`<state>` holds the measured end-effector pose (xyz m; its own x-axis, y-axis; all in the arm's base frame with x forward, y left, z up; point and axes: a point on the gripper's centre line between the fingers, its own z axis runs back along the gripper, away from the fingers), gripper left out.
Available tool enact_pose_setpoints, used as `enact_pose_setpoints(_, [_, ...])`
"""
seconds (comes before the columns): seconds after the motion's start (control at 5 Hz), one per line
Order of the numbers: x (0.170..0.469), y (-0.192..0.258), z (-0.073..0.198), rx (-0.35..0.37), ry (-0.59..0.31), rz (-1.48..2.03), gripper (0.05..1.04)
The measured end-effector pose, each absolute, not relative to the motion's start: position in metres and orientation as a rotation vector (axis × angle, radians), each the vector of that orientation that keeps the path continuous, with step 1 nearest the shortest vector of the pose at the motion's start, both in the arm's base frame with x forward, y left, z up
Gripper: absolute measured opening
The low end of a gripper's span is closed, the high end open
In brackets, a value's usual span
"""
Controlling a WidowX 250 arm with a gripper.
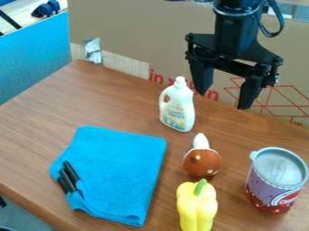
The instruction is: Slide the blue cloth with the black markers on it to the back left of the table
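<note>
Black tool with fingers spread wide, holding nothing, near a white detergent bottle on brown wood.

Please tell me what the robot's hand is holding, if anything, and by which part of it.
Nothing is held: the hand hangs open, with nothing between its fingers.

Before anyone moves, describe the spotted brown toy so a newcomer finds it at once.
On the wooden table, look right of the blue cloth in this view. The toy sits between the white bottle and the yellow pepper; neither neighbour has its pale-spotted brown surface.
</note>
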<state>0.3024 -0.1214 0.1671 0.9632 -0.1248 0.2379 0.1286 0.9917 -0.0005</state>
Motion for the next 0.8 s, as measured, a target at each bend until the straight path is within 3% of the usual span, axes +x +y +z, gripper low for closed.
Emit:
enact_pose_setpoints(0.2, [0.302,-0.119,0.157,-0.007,-0.21,-0.126,1.001])
enact_pose_setpoints(0.4, [0.293,-0.084,0.132,0.017,-0.12,-0.105,1.001])
enact_pose_setpoints(0.6, [0.28,-0.039,0.123,0.02,-0.142,-0.021,1.001])
enact_pose_setpoints(0.8, [0.268,-0.008,0.112,-0.001,-0.087,0.029,1.001])
